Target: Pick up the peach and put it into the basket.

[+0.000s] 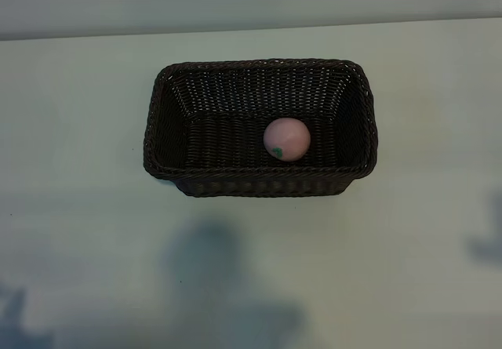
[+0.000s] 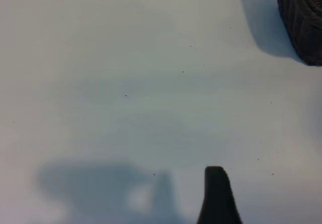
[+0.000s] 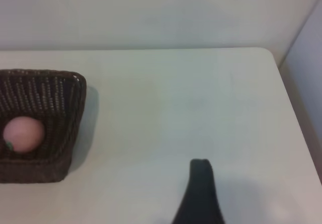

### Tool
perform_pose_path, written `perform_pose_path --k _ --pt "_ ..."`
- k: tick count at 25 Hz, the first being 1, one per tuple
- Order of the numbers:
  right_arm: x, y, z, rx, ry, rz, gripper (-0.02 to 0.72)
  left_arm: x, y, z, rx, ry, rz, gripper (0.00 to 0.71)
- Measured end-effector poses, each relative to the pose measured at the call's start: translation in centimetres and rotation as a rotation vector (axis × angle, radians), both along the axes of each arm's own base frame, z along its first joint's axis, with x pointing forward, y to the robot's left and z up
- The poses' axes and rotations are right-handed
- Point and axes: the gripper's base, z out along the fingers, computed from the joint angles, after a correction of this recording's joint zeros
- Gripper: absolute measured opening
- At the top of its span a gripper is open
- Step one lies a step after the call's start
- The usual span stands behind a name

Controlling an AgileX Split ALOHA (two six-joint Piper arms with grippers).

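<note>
Nearest the camera lies bare pale worktop point(image 1: 78, 231), crossed only by soft shadows. At the left, the left hand point(image 2: 217, 194) shows one dark fingertip over bare worktop, the basket's corner well off; its opening cannot be told. In the middle, the large dark-brown woven wicker basket point(image 1: 259, 184), long axis running left to right, holds the small pale-pink round peach point(image 1: 286, 139) on its floor, right of centre. At the right, the right hand point(image 3: 200, 194) holds nothing and sits well apart, nearer the peach's side. Placement looks done.
</note>
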Motion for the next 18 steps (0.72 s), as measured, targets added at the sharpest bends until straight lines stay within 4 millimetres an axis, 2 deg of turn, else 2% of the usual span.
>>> perform_pose_path --k 14,18 --pt "-3.4 0.4 -6.5 -0.014 -0.064 0.006 0.568 0.0 0.0 0.0 0.000 0.000 0.000 0.494" --pt "-3.2 0.4 -8.0 -0.020 -0.038 0.016 0.568 0.0 0.0 0.0 0.000 0.000 0.000 0.494"
